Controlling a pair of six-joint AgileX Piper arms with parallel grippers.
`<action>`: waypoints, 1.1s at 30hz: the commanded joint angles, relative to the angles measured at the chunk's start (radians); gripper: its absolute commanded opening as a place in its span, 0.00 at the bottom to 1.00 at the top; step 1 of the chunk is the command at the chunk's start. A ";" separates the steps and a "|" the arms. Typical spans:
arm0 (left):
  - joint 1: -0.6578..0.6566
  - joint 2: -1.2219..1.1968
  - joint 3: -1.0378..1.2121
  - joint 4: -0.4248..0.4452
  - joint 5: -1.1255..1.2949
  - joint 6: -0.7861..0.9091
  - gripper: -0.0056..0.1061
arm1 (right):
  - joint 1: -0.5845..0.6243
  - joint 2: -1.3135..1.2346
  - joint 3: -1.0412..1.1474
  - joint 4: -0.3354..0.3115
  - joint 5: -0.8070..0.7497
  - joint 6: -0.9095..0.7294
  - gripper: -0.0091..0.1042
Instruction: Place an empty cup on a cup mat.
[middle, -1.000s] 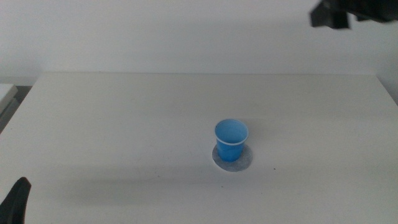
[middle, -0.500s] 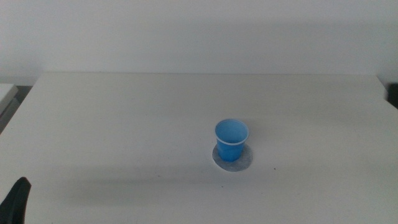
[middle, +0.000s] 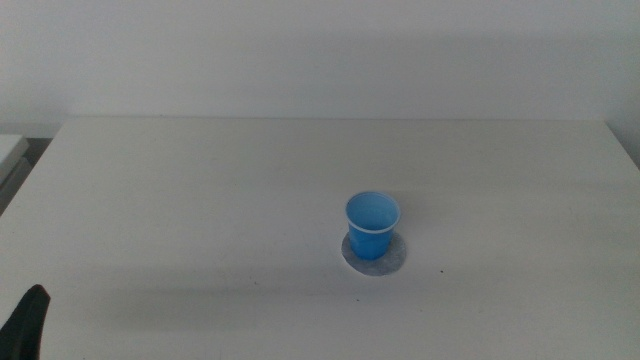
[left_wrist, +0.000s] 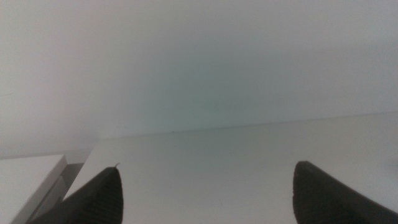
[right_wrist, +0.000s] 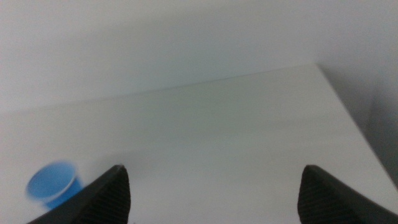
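The blue cup stands upright and empty on the round grey cup mat, right of the table's middle. It also shows blurred in the right wrist view, far from the jaws. My right gripper is open and empty, out of the middle view. My left gripper is open and empty; only its tip shows at the bottom left corner of the middle view.
The white table has its far edge against a pale wall. A pale object lies off the table's left edge. The table's right edge shows in the right wrist view.
The right arm, seen at the top right one second ago, has left the middle view. The cup and mat have not moved.
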 joint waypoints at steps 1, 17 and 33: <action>-0.002 -0.004 0.000 0.000 -0.005 -0.003 0.89 | -0.009 -0.020 0.007 0.118 -0.020 -0.189 0.81; -0.002 -0.004 0.000 0.000 -0.005 -0.003 0.89 | -0.319 -0.314 0.235 0.348 -0.254 -0.596 0.90; -0.002 -0.004 0.000 0.000 -0.005 -0.003 0.89 | -0.317 -0.434 0.487 0.350 -0.359 -0.482 0.90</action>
